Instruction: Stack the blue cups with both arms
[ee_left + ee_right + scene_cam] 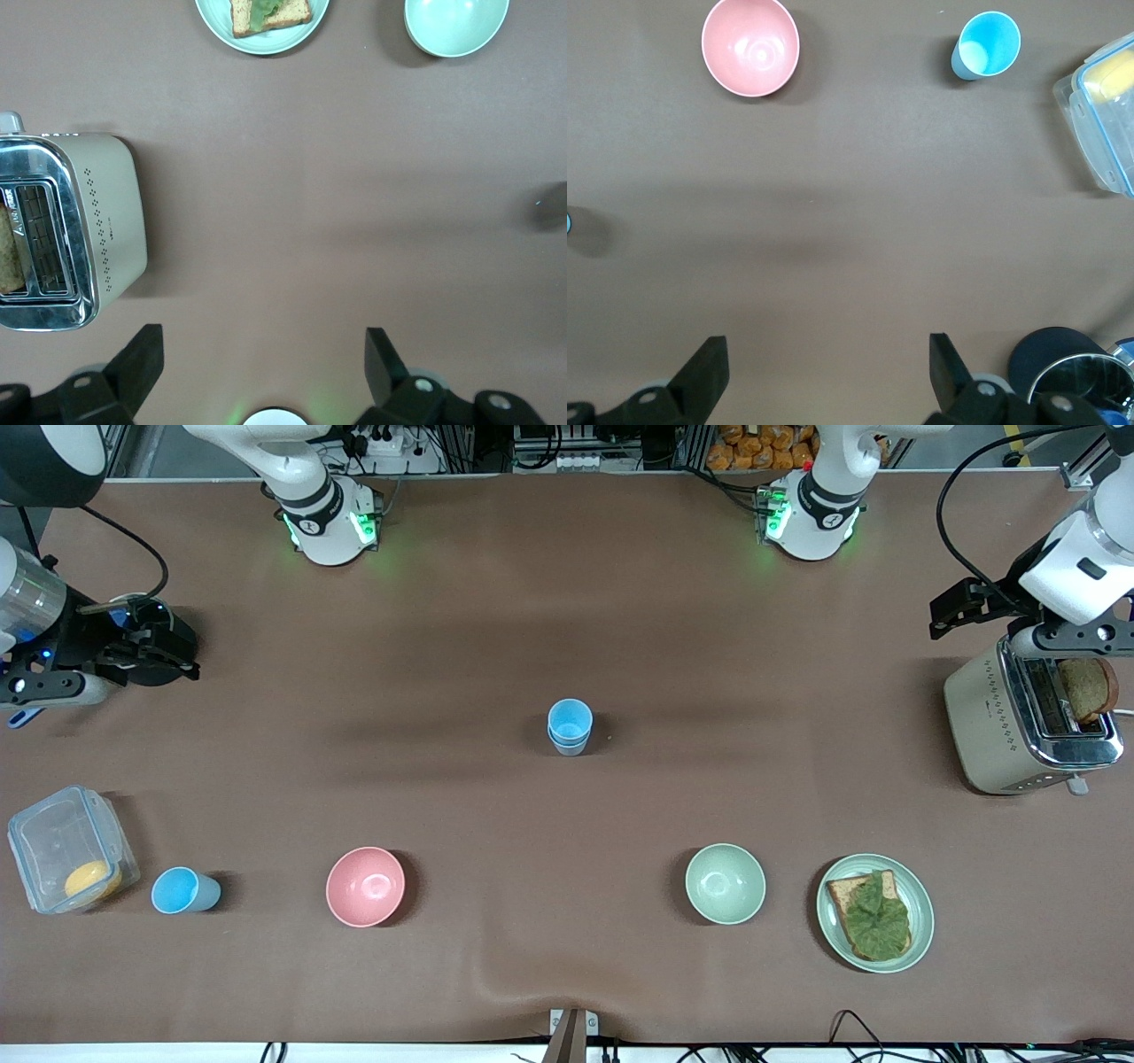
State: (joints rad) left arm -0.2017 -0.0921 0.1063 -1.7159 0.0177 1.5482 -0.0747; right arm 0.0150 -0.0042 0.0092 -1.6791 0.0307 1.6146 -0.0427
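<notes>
Across the lower part of the front view stand a clear container (71, 849) with something yellow inside, a pink bowl (365, 886), a pale green bowl (725, 883) and a plate (917, 921) of leaf-topped toast; a toaster (983, 726) sits at the middle right edge. Two light-blue cups (569, 726) stand nested at the frame's centre, apart from everything. A third blue cup (184, 890), bright blue inside, stands between container and pink bowl. Bare brown table (567, 602) lies around the stack. The left gripper (263, 354) waits over the toaster's end with jaws spread; the right gripper (828, 359) waits at the middle left edge, jaws likewise wide.
</notes>
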